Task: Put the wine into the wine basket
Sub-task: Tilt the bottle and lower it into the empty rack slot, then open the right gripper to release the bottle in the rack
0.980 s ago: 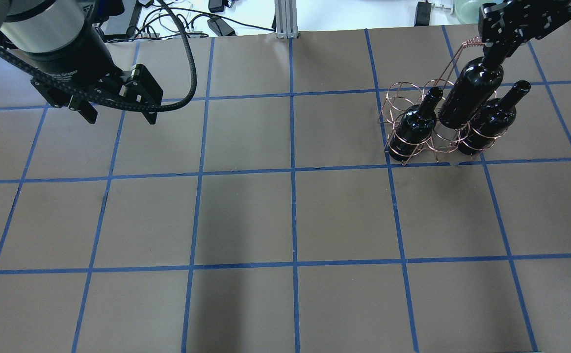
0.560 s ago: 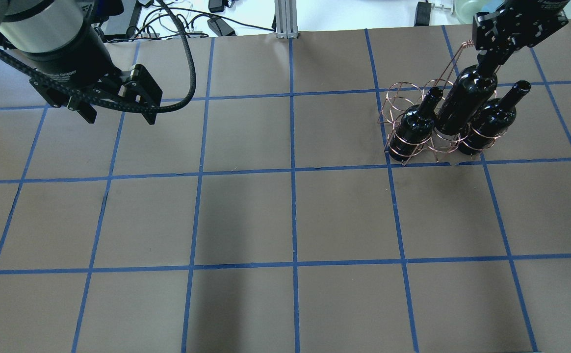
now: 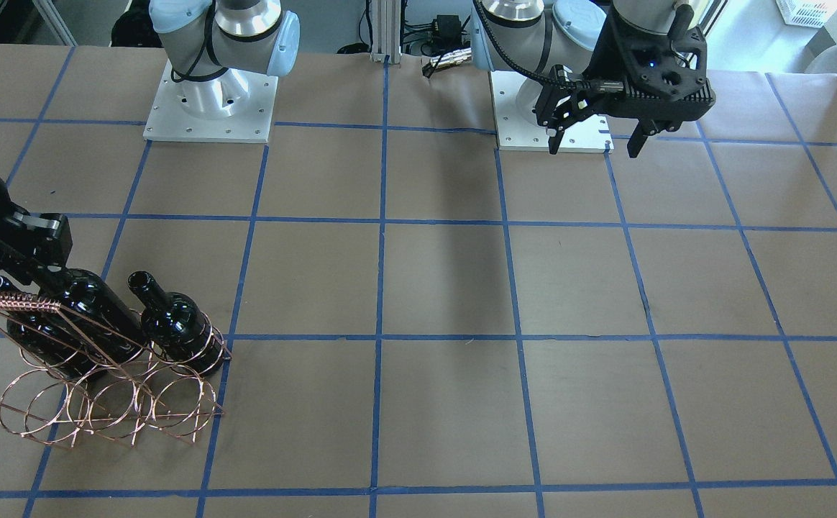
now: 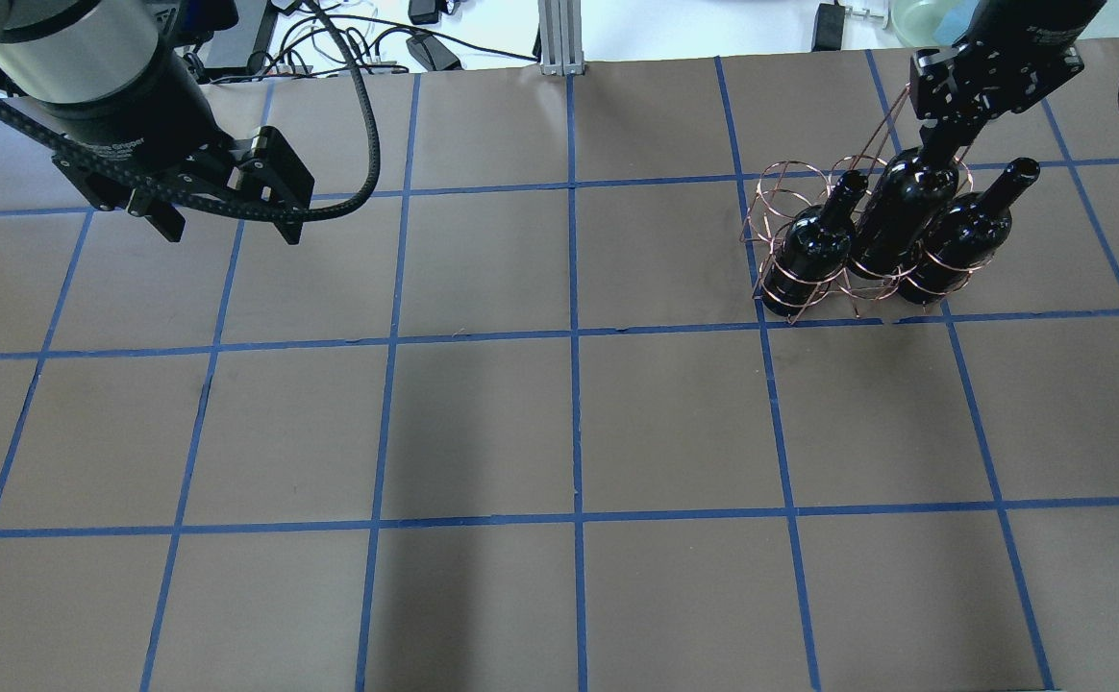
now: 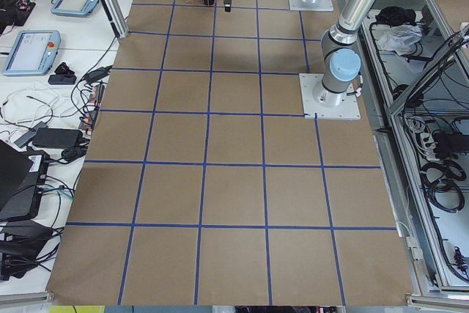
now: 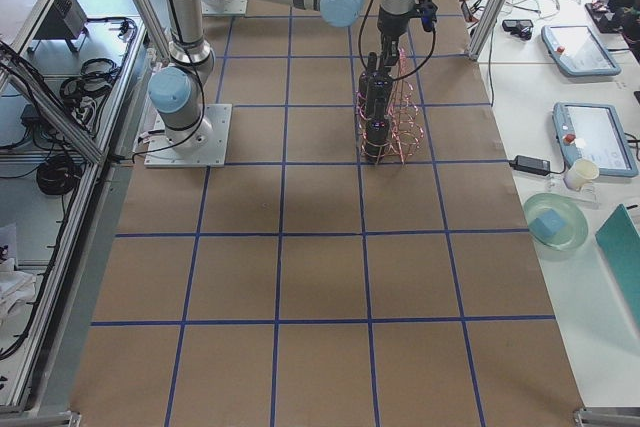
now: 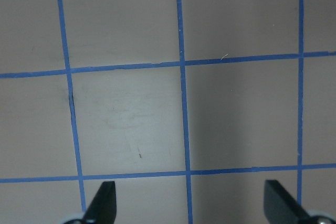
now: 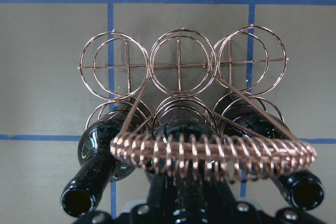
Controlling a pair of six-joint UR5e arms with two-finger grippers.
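The copper wire wine basket (image 4: 779, 188) stands at the far right of the table, its braided handle (image 8: 210, 153) up. Two black wine bottles (image 4: 814, 248) (image 4: 965, 235) sit in its outer rings, in the row nearer me. My right gripper (image 4: 949, 130) is shut on the neck of a third wine bottle (image 4: 901, 216). That bottle stands upright in the middle ring between them. In the front-facing view the right gripper (image 3: 41, 272) holds this bottle (image 3: 98, 309) behind the basket's empty rings. My left gripper (image 4: 233, 231) hangs open and empty over the far left; it also shows in the left wrist view (image 7: 190, 208).
The basket's other row of three rings (image 8: 178, 66) holds nothing. Cables and power bricks (image 4: 348, 43), a metal post (image 4: 559, 38) and a green bowl (image 4: 915, 14) lie beyond the far edge. Both arm bases (image 3: 210, 108) (image 3: 551, 119) stand on the robot's side.
My right gripper has lowered the middle bottle into the basket's middle ring, between the other two. The left arm has barely moved.
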